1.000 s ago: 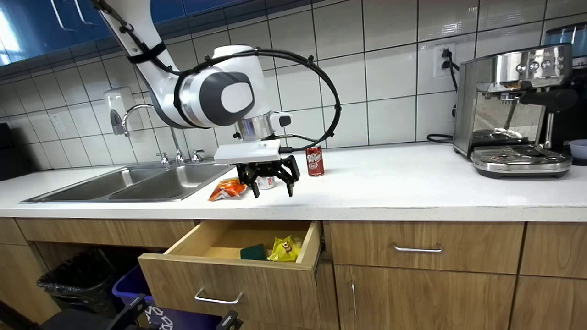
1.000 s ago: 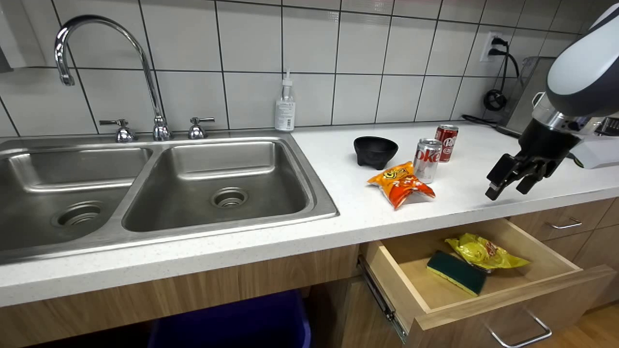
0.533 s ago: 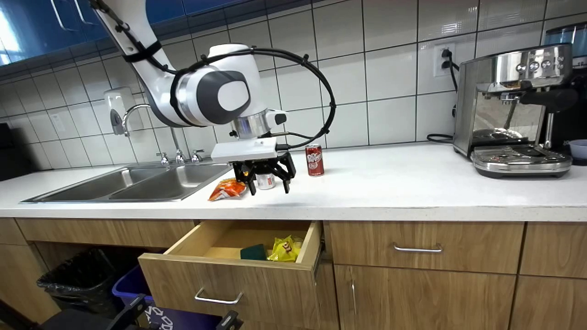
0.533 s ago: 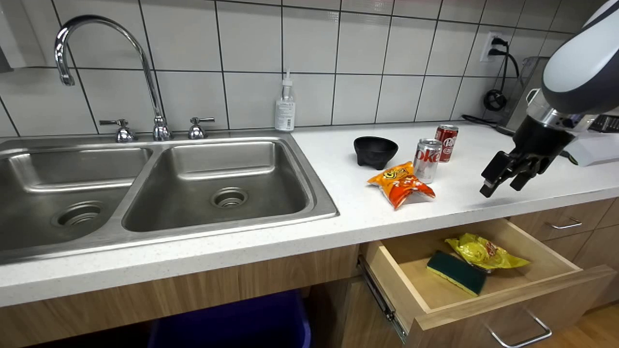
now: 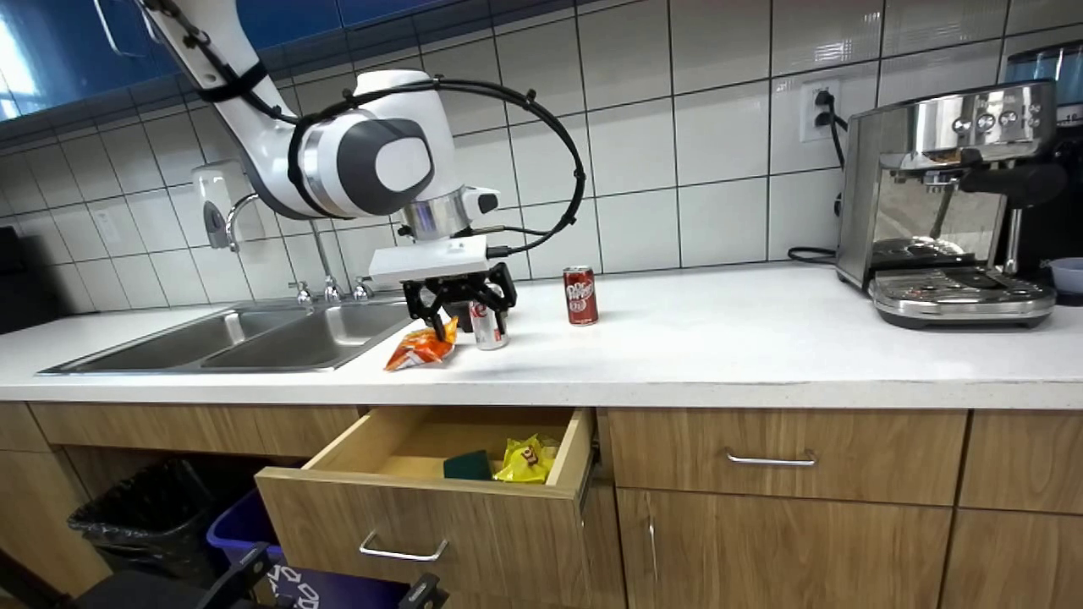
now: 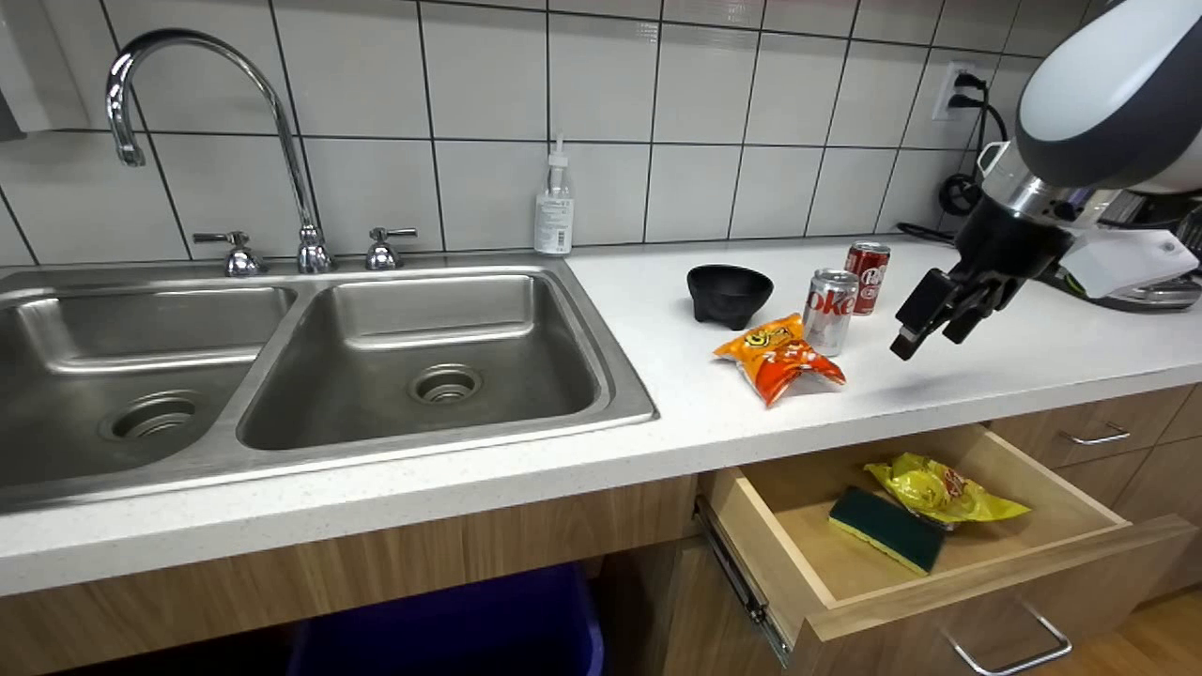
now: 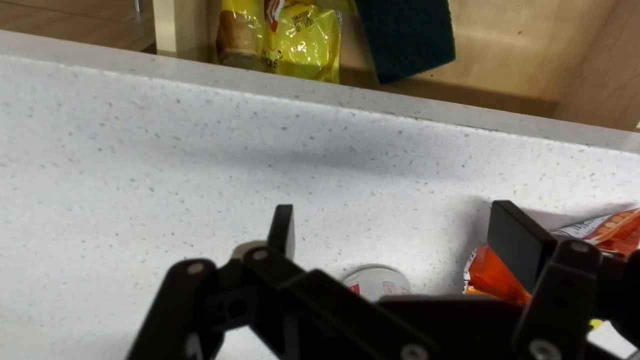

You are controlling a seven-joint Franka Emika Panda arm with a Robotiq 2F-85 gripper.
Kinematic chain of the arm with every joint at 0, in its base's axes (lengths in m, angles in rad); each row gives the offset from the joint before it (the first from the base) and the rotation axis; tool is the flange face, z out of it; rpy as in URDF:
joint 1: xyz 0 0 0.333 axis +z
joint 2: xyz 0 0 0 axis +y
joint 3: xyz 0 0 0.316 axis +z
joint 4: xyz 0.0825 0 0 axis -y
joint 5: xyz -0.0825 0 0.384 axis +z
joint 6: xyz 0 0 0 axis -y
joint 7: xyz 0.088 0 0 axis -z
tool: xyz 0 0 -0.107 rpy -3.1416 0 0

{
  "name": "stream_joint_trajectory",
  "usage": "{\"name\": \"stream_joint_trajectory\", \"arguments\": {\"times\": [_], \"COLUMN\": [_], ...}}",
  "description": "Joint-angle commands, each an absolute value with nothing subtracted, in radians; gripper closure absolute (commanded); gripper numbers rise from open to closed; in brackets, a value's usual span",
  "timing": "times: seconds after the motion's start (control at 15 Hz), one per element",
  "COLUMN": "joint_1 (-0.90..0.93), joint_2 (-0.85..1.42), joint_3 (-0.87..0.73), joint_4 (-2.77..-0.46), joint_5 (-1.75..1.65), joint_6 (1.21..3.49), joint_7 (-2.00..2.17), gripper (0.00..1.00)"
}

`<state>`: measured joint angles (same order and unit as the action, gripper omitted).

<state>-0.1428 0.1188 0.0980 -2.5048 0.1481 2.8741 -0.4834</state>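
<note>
Hanging over the white counter (image 5: 728, 355) with an empty, wide-spread gripper (image 7: 392, 220), pretty close to a Coke can (image 6: 828, 324) but clear of it.
Can see both fingers (image 7: 517, 245) well apart in the wrist view, with part of the can's top peeking out on the far side and an orange bag (image 6: 779, 361) partly hidden behind one finger. As for the can: upright on the counter, just right of that bag in both exterior views, can't tell if touching. Farther back, a Dr Pepper (image 6: 866, 279) to the right and a black bowl (image 6: 729, 293) to the left. Down on the near side, a pulled-out drawer (image 5: 474, 524) with a green sponge (image 6: 887, 528) left and a yellow bag (image 6: 944, 490) right. Off left, a double sink (image 6: 615, 376); off right, an espresso machine (image 5: 948, 211).
</note>
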Motion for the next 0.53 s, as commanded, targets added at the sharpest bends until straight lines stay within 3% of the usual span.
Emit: {"name": "stream_joint_trajectory", "arguments": {"times": [0.0, 0.47], "joint_1": [-0.130, -0.079], "joint_2": [0.085, 0.015], "joint_3": [0.116, 0.109], "joint_4": [-2.490, -2.495], "joint_5": [0.198, 0.209], "joint_6": [2.819, 2.726], "joint_7": [-0.559, -0.608], "gripper": [0.00, 0.00]}}
